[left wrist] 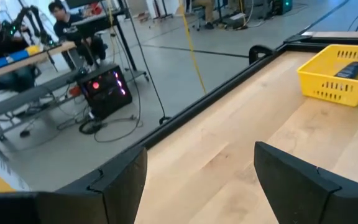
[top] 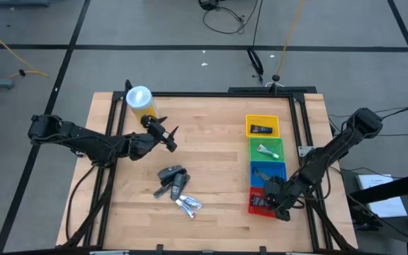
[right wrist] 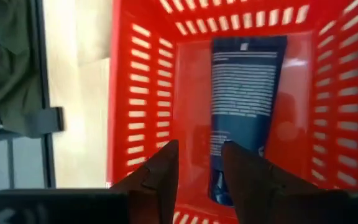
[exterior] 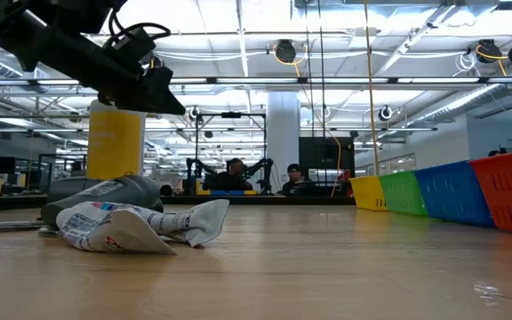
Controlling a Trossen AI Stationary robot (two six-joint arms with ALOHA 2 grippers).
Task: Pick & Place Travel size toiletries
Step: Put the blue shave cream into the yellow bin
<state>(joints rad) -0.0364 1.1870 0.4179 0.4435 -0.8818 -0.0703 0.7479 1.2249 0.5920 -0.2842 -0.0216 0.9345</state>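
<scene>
Red tray [top: 255, 206] at the near end of a row of 4 trays has the right gripper [top: 273, 203] lowered into it. From the right wrist view its fingers [right wrist: 160, 171] stand a narrow gap apart above a dark blue tube [right wrist: 244, 106] that lies flat on the tray floor; whether they pinch the tube's near end I cannot tell. The yellow tray [top: 262, 119] holds 1 dark item [top: 261, 129], the green tray [top: 267, 142] a white-green tube [top: 267, 151], and the blue tray [top: 269, 165] sits between green and red. A loose pile of toiletries [top: 176, 188] lies mid-table. The left gripper [top: 168, 136] hangs above the table beside the yellow canister [top: 141, 101], its fingers spread wide and holding nothing.
</scene>
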